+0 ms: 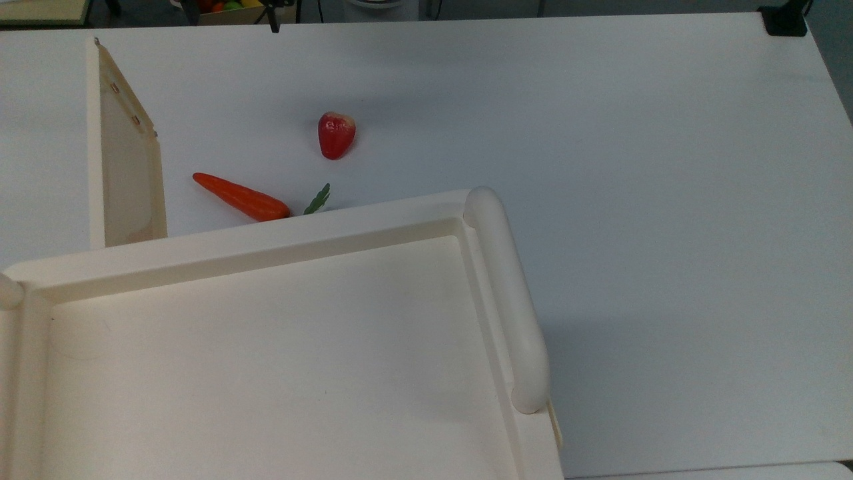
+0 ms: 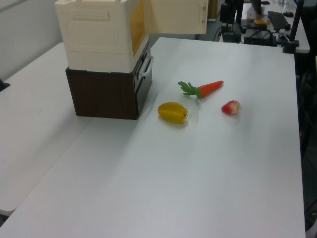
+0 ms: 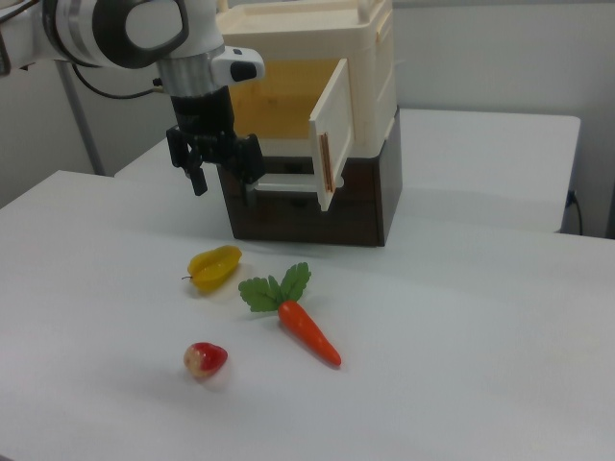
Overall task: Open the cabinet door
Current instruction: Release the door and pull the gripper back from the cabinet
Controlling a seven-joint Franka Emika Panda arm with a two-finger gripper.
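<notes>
The hand hangs with its two dark fingers pointing down and set apart, holding nothing. In the right view it sits in front of the cabinet, toward the right view's left of the cabinet's open front, apart from the cabinet door and above the surface.

The cabinet door stands swung outward from the cabinet, hinged on the right view's right side of the opening, its free edge turned toward the camera and the amber interior of the cabinet exposed behind it. In the top view the cabinet door juts out from the cabinet's front rim at the top view's left, its tan inner face and small screw dots showing. In the left view the cabinet door sticks out from the cabinet toward the left view's right.

The cabinet rests on a dark brown base. In front of the cabinet lie a yellow toy fruit, a toy carrot with green leaves pointing toward the cabinet, and, farthest from the cabinet, a red toy fruit.
</notes>
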